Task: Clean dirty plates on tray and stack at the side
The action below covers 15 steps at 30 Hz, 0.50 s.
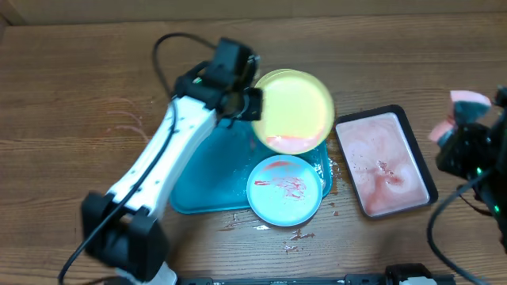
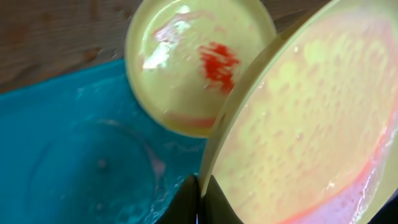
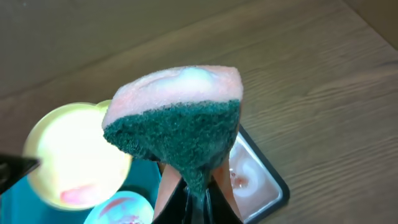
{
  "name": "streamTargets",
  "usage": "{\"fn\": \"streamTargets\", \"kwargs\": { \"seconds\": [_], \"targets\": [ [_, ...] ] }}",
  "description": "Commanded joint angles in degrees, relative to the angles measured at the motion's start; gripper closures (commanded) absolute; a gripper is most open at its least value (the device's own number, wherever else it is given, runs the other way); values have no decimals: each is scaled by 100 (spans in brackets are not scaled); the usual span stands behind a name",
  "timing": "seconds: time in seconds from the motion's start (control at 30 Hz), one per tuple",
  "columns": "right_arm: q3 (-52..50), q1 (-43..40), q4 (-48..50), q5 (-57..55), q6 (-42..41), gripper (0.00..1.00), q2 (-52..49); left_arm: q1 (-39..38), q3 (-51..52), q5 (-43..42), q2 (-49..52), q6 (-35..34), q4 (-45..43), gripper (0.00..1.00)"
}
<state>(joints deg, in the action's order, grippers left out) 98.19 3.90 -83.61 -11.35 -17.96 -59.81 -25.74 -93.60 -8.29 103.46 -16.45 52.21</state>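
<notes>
My left gripper point(image 1: 252, 104) is shut on the rim of a yellow-green plate point(image 1: 295, 109) and holds it tilted above the teal tray point(image 1: 204, 184). Pinkish liquid pools at the plate's low edge. In the left wrist view the jaws point(image 2: 200, 191) pinch this plate point(image 2: 311, 118), and a second yellow-green plate point(image 2: 186, 68) with a red smear lies beyond it at the tray's point(image 2: 68, 155) edge. The light blue plate point(image 1: 285, 190), smeared red, lies at the tray's front right corner. My right gripper point(image 1: 458, 127) is at the far right, shut on a pink and green sponge point(image 3: 177, 121).
A black-rimmed tray point(image 1: 386, 162) with pinkish liquid stands right of the teal tray, also in the right wrist view point(image 3: 264, 177). Red splashes spot the wooden table point(image 1: 293, 237) in front of the blue plate.
</notes>
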Motion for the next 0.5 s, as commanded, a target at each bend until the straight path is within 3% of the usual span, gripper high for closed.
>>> {"fn": "streamTargets", "kwargs": {
  "seconds": [0.0, 0.2, 0.47],
  "targets": [
    [144, 20, -92, 116, 42, 96, -57, -378, -979, -9, 748, -92, 144, 96],
    [144, 20, -140, 118, 44, 96, -57, -879, -2105, 83, 1762, -68, 319, 96],
    [144, 20, -138, 118, 42, 96, -57, -1615, -2922, 909, 2426, 374, 393, 96]
  ]
}}
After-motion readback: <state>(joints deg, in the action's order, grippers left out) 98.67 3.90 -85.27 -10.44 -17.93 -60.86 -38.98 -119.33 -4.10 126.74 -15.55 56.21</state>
